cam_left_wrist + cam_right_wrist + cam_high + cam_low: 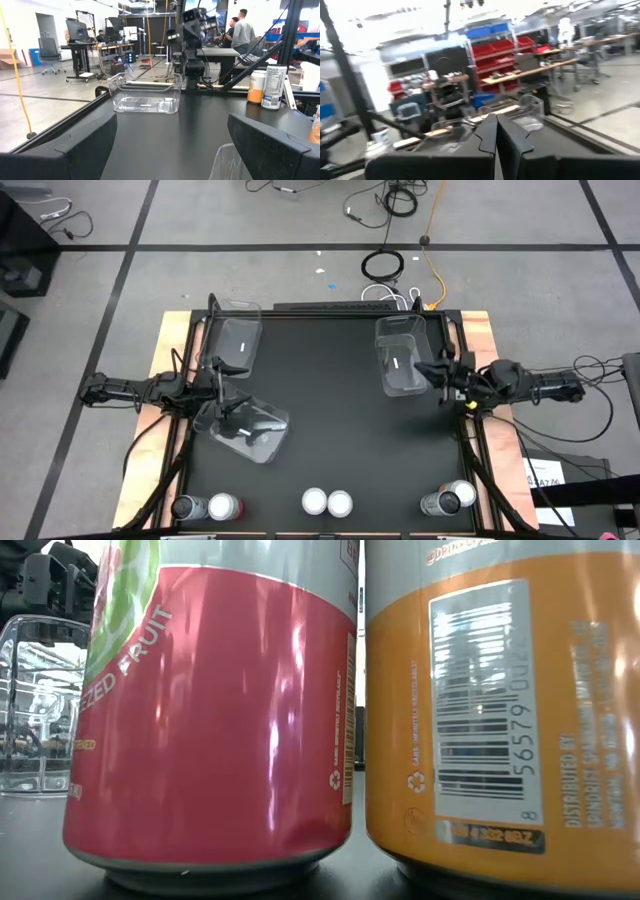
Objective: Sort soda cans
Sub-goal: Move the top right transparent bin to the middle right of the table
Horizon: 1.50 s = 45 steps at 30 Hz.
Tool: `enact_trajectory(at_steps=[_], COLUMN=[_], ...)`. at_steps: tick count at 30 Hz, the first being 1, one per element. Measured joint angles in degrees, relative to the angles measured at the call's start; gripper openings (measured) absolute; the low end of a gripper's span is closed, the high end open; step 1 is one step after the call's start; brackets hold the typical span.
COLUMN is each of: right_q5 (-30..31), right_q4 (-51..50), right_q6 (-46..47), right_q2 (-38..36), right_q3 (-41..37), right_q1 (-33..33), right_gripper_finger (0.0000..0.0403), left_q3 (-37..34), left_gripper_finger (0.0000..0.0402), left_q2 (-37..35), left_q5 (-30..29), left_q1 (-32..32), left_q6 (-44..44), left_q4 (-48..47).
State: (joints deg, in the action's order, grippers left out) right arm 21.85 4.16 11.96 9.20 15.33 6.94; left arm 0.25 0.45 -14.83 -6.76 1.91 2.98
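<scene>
High view: 6 soda cans sit in 3 pairs along the near edge of the black table (pixel 330 410). Left pair (pixel 205 507), both upright. Centre pair (pixel 327 502), both upright, touching. Right pair (pixel 448 500), both upright.

Low view shows the centre pair close up: pink-red can (pixel 210 710) and orange can (pixel 500 710), just beside each other, upright.

3 clear bins: one at far left (pixel 235 340), one at far right (pixel 402 355), one tilted at mid left (pixel 250 430).

Left gripper (pixel 235 423) over the tilted bin; left wrist view shows its fingers (pixel 85 145) wide apart, holding nothing.

Right gripper (pixel 435 370) at the edge of the far-right bin; right wrist view shows its fingers (pixel 485 135) pressed together, nothing seen between them.

People stand in the room behind.
</scene>
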Motion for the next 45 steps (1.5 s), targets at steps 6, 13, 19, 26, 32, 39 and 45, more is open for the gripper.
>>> enact_trajectory(at_steps=[6,13,19,26,32,39,45], right_q5=[6.3,14.9,12.2,-1.1,-4.7,-12.8,-13.2], right_q4=[-9.5,-35.4,-57.9,-67.7,-67.6,-67.5,-65.7], right_q6=[1.7,20.1,36.3,41.8,36.8,25.9,19.3], right_q2=[14.9,32.7,40.4,40.7,42.2,48.3,55.3], right_q3=[12.1,29.0,39.5,39.3,38.4,38.3,38.3], right_q1=[0.0,-1.5,-7.9,-20.8,-31.9,-45.3,-52.5], right_gripper_finger=[0.0,0.0,0.0,0.0,0.0003,0.0058,0.011], left_q3=[0.0,0.0,0.0,0.0,0.0,0.0,0.0], left_gripper_finger=[0.0389,0.0389,0.0389,0.0389,0.0389,0.0389,0.0389], left_q2=[0.0,0.0,0.0,0.0,0.0,0.0,0.0], left_q5=[0.0,0.0,0.0,0.0,0.0,0.0,0.0], left_q1=[0.0,0.0,0.0,0.0,0.0,0.0,0.0], left_q6=[0.0,0.0,0.0,0.0,0.0,0.0,0.0], left_q4=[0.0,0.0,0.0,0.0,0.0,0.0,0.0])
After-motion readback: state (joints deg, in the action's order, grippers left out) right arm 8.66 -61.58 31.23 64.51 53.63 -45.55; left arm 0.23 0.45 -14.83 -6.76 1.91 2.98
